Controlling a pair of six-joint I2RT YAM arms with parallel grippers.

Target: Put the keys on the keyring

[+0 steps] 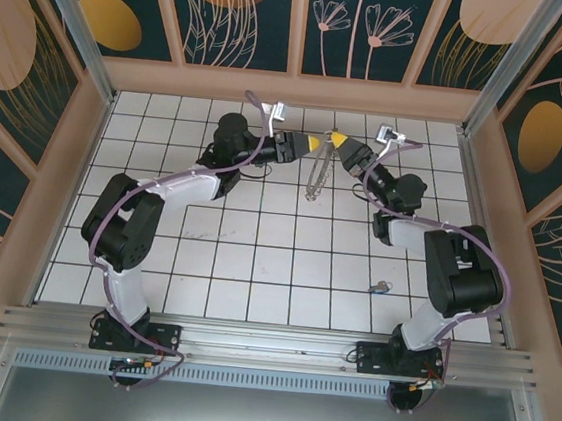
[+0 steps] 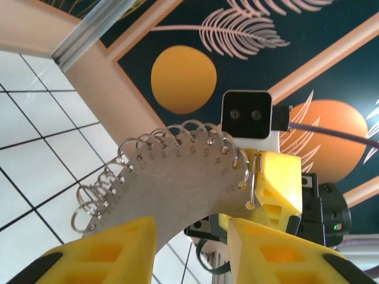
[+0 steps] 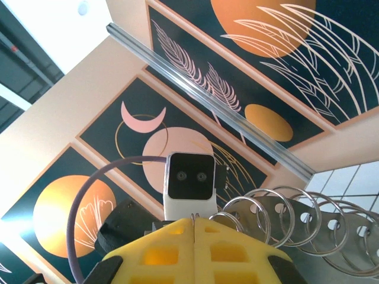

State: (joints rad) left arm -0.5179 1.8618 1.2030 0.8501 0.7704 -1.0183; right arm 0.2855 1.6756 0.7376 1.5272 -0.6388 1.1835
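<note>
The keyring (image 2: pixel 177 183) is a curved grey metal plate with numbered holes and several split rings along its edge. It hangs above the tiles (image 1: pixel 316 179) between the two arms. My right gripper (image 3: pixel 195 220) is shut on a thin wire ring at one end of it, and its yellow fingers (image 2: pixel 275 183) show in the left wrist view. My left gripper (image 2: pixel 192 222) stands open just under the plate's inner curve, its jaws apart and the floor visible between them. The keys (image 1: pixel 381 284), a tiny dark cluster with a blue bit, lie on the floor near the right arm.
Both arms reach to the far middle of the white tiled floor (image 1: pixel 255 268), their tips (image 1: pixel 324 142) almost touching. Wooden walls with patterned panels (image 1: pixel 242 5) enclose the floor. Purple cables (image 1: pixel 252 152) run along the arms.
</note>
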